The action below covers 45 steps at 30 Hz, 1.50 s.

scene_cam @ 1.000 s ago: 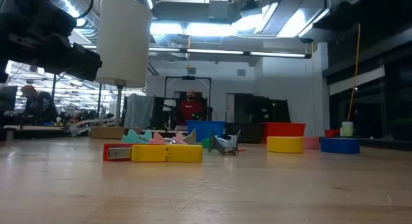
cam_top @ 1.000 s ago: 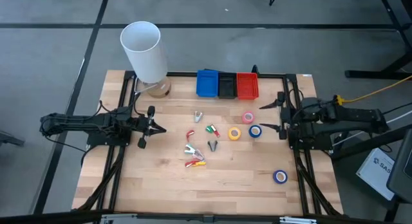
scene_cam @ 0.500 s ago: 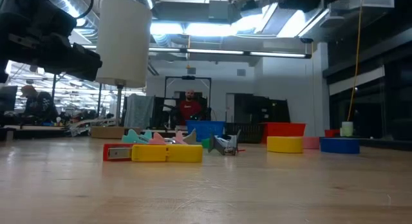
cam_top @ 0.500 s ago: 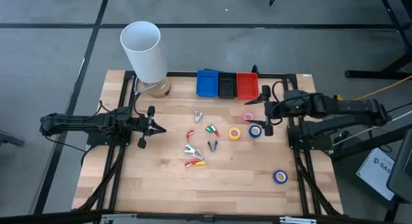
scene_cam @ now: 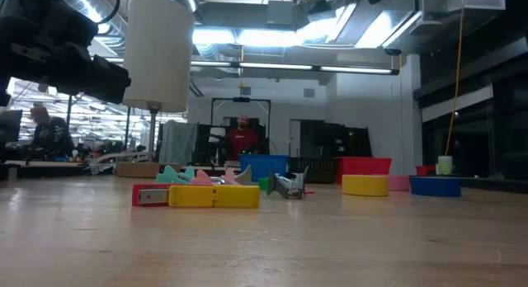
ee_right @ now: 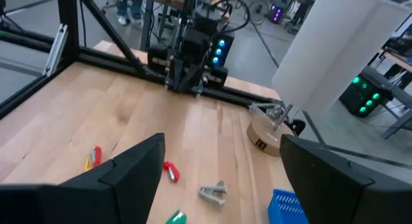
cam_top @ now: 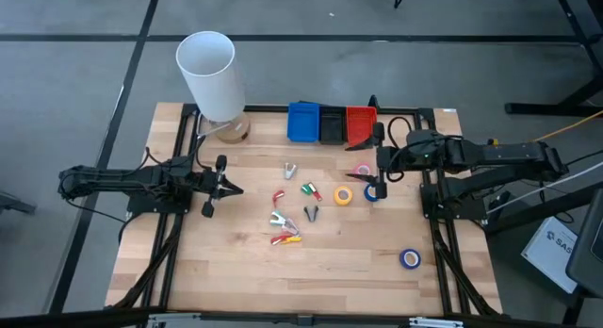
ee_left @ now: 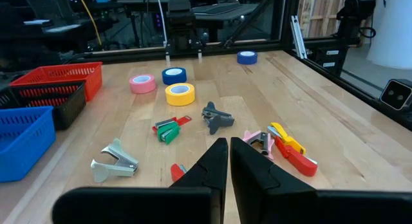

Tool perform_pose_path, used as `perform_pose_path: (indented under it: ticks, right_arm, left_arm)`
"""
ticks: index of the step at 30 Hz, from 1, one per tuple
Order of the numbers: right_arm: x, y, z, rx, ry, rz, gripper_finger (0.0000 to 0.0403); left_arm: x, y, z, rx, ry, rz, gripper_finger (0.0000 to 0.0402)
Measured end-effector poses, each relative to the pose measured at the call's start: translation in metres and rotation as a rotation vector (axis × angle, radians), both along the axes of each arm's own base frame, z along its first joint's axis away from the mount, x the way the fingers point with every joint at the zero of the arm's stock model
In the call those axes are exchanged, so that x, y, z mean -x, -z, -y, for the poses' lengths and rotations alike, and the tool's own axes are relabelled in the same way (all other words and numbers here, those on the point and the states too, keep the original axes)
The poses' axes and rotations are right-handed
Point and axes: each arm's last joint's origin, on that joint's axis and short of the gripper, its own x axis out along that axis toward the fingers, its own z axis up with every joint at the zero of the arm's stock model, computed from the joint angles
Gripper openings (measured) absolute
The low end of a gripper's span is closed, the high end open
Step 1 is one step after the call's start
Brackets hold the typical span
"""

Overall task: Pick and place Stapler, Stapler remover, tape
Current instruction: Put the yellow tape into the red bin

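Your dark two-finger right gripper (cam_top: pixel 374 165) is reaching in from the right side over the table, fingers spread wide. Your dark two-finger left gripper (cam_top: pixel 219 186) waits at left, fingers pressed together.

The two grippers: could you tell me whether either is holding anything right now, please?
Nothing is held: the right gripper is open above the tape rolls, and the left gripper is shut and empty.
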Motion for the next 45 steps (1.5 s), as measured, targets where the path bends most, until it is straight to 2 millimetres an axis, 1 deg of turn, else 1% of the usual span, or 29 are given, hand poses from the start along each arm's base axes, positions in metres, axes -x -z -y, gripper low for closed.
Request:
perform_pose_path:
  ticks: [4, 6, 8, 11, 14, 15, 17, 18, 20, 22, 24, 29, 33, 39, 45]
  right_arm:
    - [-0.011, 0.004, -0.004, 0.001, -0.012, 0.003, 0.031]
    - [-0.018, 0.009, -0.007, 0.002, -0.026, -0.025, 0.031]
    - [-0.026, 0.009, -0.01, 0.005, -0.036, -0.06, 0.031]
    - [-0.037, -0.001, -0.013, 0.009, -0.044, -0.117, 0.031]
    - [-0.047, -0.013, -0.017, 0.019, -0.053, -0.239, 0.031]
    - [-0.051, -0.016, -0.017, 0.037, -0.061, -0.281, 0.031]
    - [-0.059, -0.023, -0.019, 0.141, -0.112, -0.342, 0.031]
    - [-0.063, -0.024, -0.019, 0.183, -0.134, -0.374, 0.031]
    - [-0.071, -0.022, -0.023, 0.211, -0.167, -0.45, 0.031]
    - [-0.074, -0.015, -0.027, 0.219, -0.19, -0.55, 0.031]
    - [-0.077, -0.006, -0.033, 0.223, -0.219, -0.612, 0.031]
    - [-0.085, 0.018, -0.046, 0.181, -0.331, -0.696, 0.031]
    - [-0.085, 0.042, -0.051, 0.114, -0.438, -0.799, 0.031]
    - [-0.08, 0.084, -0.047, 0.094, -0.439, -0.961, 0.031]
    - [-0.068, 0.121, -0.039, 0.077, -0.422, -1.048, 0.031]
  left_arm:
    - [0.0, 0.0, 0.0, 0.0, 0.0, 0.0, 0.0015]
    - [0.0, 0.0, 0.0, 0.0, 0.0, 0.0, 0.0015]
    - [0.0, 0.0, 0.0, 0.0, 0.0, 0.0, 0.0015]
    - [0.0, 0.0, 0.0, 0.0, 0.0, 0.001, 0.0015]
    - [0.0, 0.0, 0.0, 0.0, 0.0, 0.0, 0.0016]
    - [0.0, 0.0, 0.0, 0.0, 0.0, 0.0, 0.0015]
    - [0.0, 0.0, 0.0, 0.0, 0.0, 0.0, 0.0015]
    - [0.0, 0.0, 0.0, 0.0, 0.0, 0.0, 0.0015]
    - [0.0, 0.0, 0.0, 0.0, 0.0, 0.0, 0.0015]
    - [0.0, 0.0, 0.0, 0.0, 0.0, 0.0, 0.0015]
    - [0.0, 0.0, 0.0, 0.0, 0.0, 0.0, 0.0015]
    - [0.0, 0.0, 0.0, 0.0, 0.0, 0.0, 0.0015]
    - [0.0, 0.0, 0.0, 0.0, 0.0, 0.0, 0.0016]
    - [0.0, 0.0, 0.0, 0.0, 0.0, 0.0, 0.0015]
    - [0.0, 0.0, 0.0, 0.0, 0.0, -0.002, 0.0015]
